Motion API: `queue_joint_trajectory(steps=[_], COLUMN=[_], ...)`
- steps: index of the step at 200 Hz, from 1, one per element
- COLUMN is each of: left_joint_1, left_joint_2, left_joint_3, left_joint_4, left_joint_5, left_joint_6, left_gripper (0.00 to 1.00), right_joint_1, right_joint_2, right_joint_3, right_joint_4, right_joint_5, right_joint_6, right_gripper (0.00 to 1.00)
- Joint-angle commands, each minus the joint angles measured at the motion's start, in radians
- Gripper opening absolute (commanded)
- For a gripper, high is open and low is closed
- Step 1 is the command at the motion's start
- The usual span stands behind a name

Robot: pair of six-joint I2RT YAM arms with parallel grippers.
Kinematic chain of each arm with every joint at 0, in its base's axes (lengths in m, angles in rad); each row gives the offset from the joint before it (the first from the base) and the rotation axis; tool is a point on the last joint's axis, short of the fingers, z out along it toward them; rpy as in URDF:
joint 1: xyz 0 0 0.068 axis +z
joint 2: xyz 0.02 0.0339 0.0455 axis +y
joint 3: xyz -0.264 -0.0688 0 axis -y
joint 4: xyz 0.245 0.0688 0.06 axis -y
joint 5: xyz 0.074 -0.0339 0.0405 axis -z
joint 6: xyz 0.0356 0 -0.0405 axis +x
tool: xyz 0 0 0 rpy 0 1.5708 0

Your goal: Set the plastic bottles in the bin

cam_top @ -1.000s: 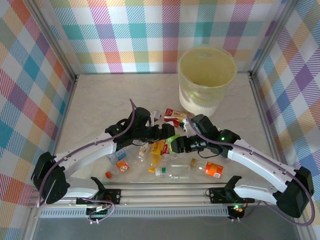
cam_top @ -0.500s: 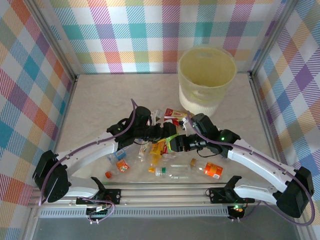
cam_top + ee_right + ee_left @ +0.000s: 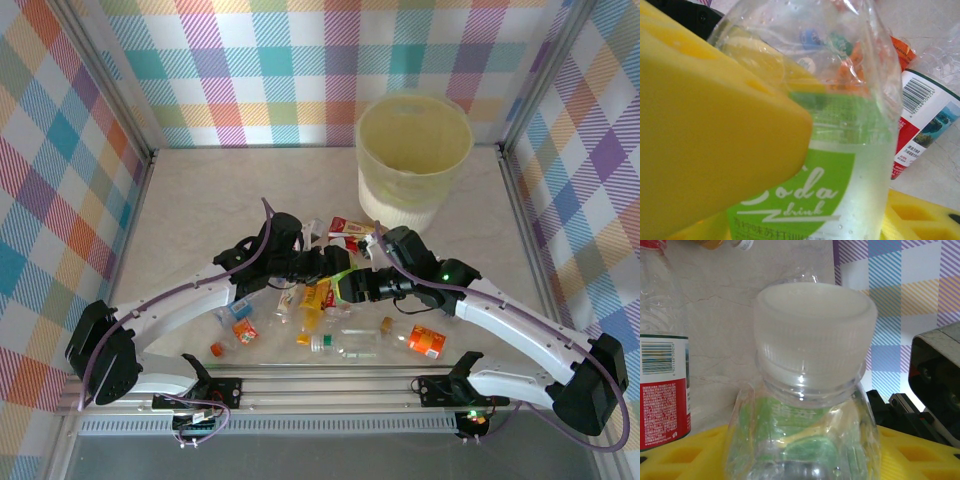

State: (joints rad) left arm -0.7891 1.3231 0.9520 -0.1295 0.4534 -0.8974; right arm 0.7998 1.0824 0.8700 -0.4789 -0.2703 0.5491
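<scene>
soda bottle [image 3: 344, 273] noted mid-table between the two pincers: clear, green label, white cap. left pincer [image 3: 335, 263] reaching in from the left and right pincer [image 3: 352, 287] from the right, close together.

left wrist view: cap-up against a yellow pad [image 3: 685, 455], second pad on its other side. cannot tell if clamped or slack.

right wrist view: lodged between an upper pad [image 3: 705, 125] and a lower one at the frame's bottom corner. cannot tell whether gripped or merely bracketed.

bin [image 3: 405, 205] standing at far right of table [image 3: 220, 200], apart from the soda bottle. red-label bottle [image 3: 350, 228] lying just beyond the pincers, toward the bin.

more strewn nearer the arm bases: orange-label bottle [image 3: 428, 340], clear bottle [image 3: 345, 345], a few small crushed ones further left.
</scene>
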Motion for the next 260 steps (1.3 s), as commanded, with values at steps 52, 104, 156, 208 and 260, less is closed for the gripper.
queue_joint_trajectory(steps=[52,104,156,208,260], left_joint_1=[0.027,0.035,0.045,0.1,0.17], left_joint_2=[-0.036,-0.042,-0.048,-0.085,-0.138], left_joint_3=[-0.006,-0.01,-0.004,-0.022,-0.044], left_joint_4=[0.047,0.043,0.04,0.102,0.146], left_joint_5=[0.044,0.045,0.047,0.113,0.222], left_joint_6=[-0.016,-0.015,-0.013,-0.025,0.033], left_gripper=[0.63,0.58,0.56,0.53,0.53], right_joint_1=[0.009,0.009,0.009,0.006,-0.061], right_joint_2=[-0.006,-0.006,0.003,-0.032,-0.073], right_joint_3=[0.024,0.029,0.039,0.027,0.02], right_joint_4=[0.014,0.014,0.016,0.059,0.138], right_joint_5=[-0.012,-0.003,-0.016,-0.089,-0.27], right_joint_6=[0.002,0.002,-0.003,0.027,0.108], right_gripper=[0.5,0.5,0.64,0.88,0.92])
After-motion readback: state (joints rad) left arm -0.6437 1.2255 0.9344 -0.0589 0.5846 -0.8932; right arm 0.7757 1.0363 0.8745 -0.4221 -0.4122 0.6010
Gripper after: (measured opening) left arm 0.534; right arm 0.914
